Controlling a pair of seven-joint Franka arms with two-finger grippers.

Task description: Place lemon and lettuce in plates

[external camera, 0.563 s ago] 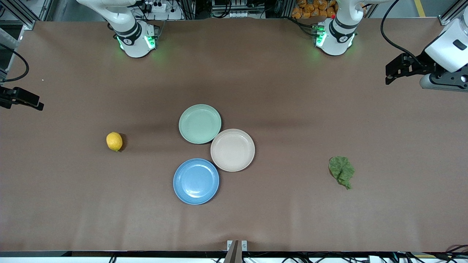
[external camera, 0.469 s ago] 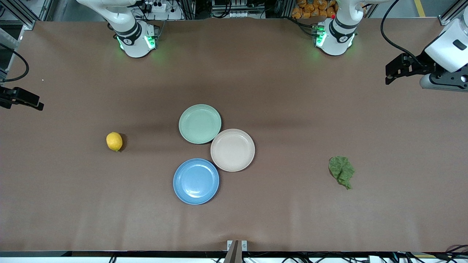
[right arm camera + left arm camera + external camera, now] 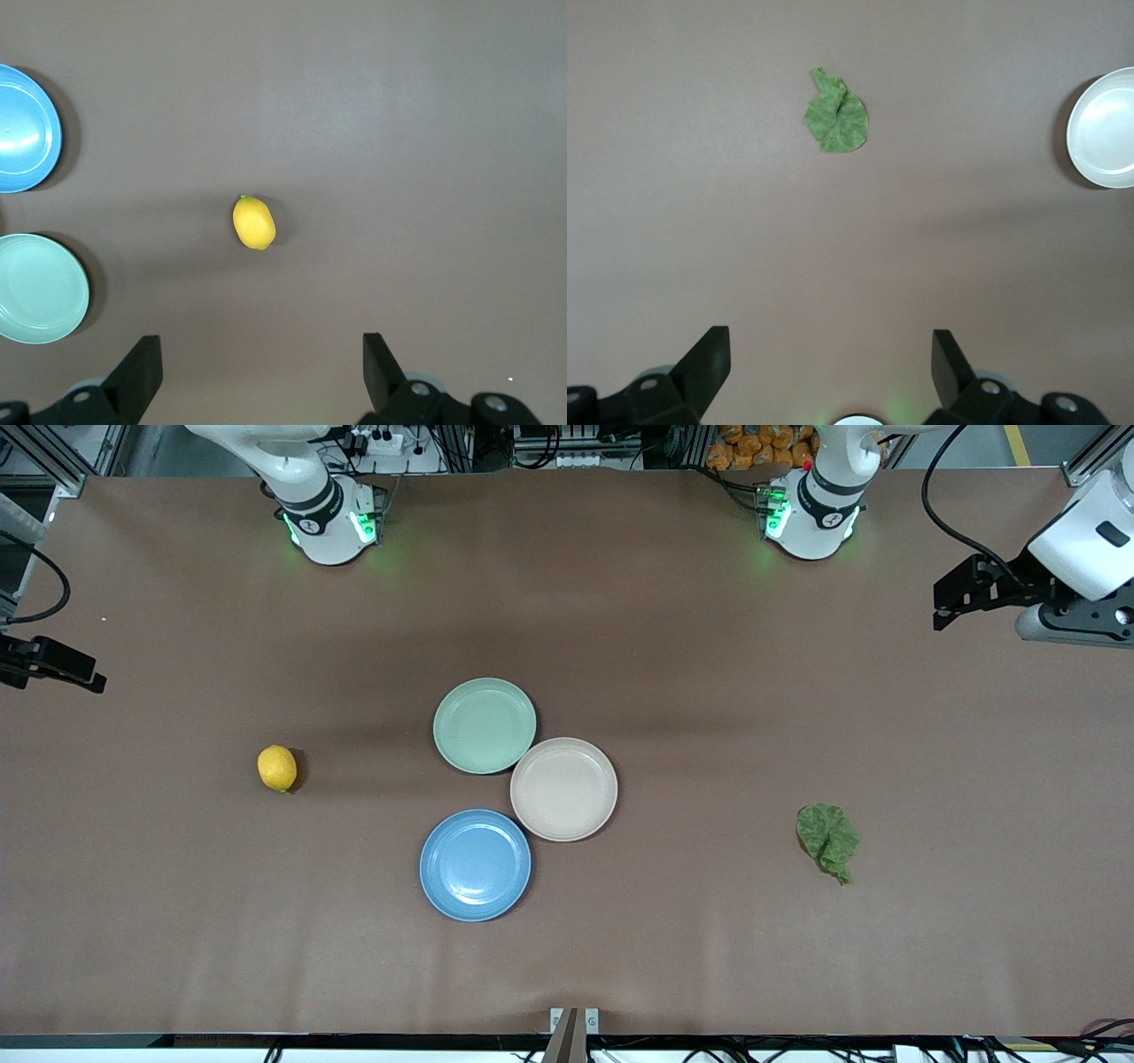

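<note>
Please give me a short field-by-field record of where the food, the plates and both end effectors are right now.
lemon: on the table, toward the right arm's end
lettuce: on the table, toward the left arm's end
blue plate: empty, nearest the front camera
beige-pink plate: empty, beside the blue one
mint-green plate: empty, farthest
left end effector: open, high over the table, lettuce in its view
right end effector: open, high over the table, lemon in its view

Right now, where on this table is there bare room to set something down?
Bare table lies between the lemon and the blue plate, and between the beige plate and the lettuce. It is crowded mid-table, where these and the green plate touch.
</note>
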